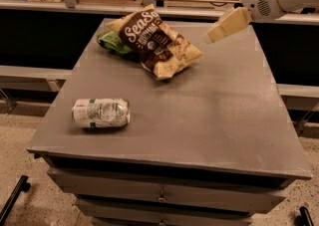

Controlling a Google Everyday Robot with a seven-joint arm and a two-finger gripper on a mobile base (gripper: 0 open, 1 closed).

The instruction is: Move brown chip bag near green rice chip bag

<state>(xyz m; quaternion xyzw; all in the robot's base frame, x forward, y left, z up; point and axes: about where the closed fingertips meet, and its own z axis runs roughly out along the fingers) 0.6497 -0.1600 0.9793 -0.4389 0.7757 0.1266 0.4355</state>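
Observation:
The brown chip bag (158, 41) lies flat at the far left-centre of the grey table (209, 115), its white "SeaSalt" lettering facing up. The green rice chip bag (113, 42) lies right beside it on its left, touching it and partly tucked under its edge. My gripper (213, 35) hangs in the air above the far right part of the table, to the right of the brown bag and apart from it. It holds nothing.
A silver-and-green drink can (101, 113) lies on its side near the table's front left. Drawers (159, 197) sit below the table top. A counter with rails (124, 1) runs along behind the table.

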